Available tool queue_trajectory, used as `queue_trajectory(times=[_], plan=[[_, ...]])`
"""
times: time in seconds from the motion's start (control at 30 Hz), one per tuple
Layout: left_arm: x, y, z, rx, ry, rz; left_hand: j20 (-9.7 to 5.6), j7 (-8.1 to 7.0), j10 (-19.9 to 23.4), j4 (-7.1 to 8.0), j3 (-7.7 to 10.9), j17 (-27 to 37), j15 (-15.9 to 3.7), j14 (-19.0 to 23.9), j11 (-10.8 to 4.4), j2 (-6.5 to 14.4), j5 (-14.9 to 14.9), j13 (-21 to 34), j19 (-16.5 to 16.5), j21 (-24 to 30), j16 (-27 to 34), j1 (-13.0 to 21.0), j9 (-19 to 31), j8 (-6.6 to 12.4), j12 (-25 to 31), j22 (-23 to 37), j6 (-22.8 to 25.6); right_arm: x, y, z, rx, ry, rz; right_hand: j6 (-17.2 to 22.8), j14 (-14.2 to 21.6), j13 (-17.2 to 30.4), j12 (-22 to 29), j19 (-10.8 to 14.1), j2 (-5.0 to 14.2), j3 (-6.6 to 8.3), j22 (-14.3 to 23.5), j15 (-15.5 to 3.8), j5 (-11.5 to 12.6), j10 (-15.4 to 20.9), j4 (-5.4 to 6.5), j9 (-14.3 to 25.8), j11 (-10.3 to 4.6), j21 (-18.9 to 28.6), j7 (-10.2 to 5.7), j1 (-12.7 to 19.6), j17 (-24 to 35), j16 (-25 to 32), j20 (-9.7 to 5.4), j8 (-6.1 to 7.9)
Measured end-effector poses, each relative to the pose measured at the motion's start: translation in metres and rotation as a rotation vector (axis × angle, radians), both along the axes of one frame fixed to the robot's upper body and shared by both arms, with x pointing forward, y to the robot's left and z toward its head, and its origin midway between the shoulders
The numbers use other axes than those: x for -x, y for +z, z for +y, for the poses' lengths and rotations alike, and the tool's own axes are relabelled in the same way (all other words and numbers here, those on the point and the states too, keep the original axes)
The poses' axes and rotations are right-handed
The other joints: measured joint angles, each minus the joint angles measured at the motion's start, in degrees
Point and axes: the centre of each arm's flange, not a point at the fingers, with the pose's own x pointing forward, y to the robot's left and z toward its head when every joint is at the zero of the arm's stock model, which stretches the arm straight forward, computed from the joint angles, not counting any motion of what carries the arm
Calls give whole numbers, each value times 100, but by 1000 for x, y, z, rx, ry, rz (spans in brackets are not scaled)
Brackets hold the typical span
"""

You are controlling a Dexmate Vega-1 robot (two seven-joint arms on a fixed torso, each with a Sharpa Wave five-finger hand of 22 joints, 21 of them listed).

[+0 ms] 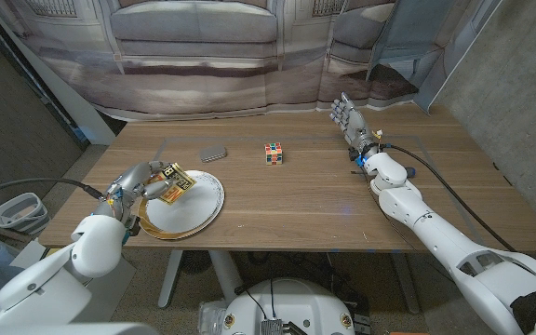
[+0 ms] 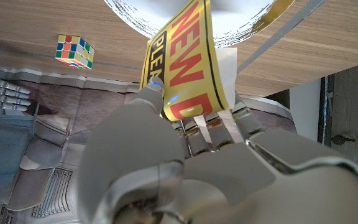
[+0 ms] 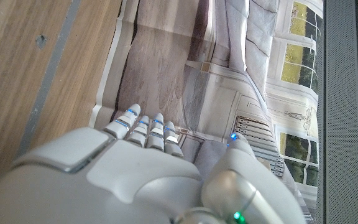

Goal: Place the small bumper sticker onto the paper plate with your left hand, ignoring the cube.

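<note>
Left hand (image 1: 142, 183) is pinching the yellow bumper sticker (image 1: 176, 183) between thumb and fingers and holding it over the far-left part of the white gold-rimmed paper plate (image 1: 205, 214), which is sitting at the tabletop's front-left corner, so the carry step looks nearly done and the release is what is coming up. Next move is calling for lowering the sticker flat inside the rim, then opening the fingers. Right hand (image 1: 350, 123) is waiting near the back-right edge, fingers extended, holding nothing; Rubik's cube (image 1: 273, 154) is sitting mid-table toward the back edge, well apart.
</note>
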Motion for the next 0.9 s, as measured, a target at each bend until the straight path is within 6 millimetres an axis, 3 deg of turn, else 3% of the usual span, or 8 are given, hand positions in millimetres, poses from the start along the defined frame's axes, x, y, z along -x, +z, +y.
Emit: queue_trajectory(times=[0.47,0.9], plan=[[0,1,3,-5,20,12,21,-21,-289,-21,-21,-70,13,-420,2,-51,23,0,-493,-212,-44,-100,0,-53,-57,0,-169,-1,0,2,3,0,3,21,0,0,0,0,0,0,0,0,0,0,0,0,0,0,-21,0,0,0,0,0],[-3,2,0,-21,40,39,38,-85,-497,-47,-78,-119,9,-630,-25,-112,23,0,-715,-318,-56,-174,-28,-76,-62,0,-312,-2,0,0,6,-6,10,21,-1,0,0,0,0,0,0,-1,-23,0,0,0,0,0,-21,0,0,0,0,0]])
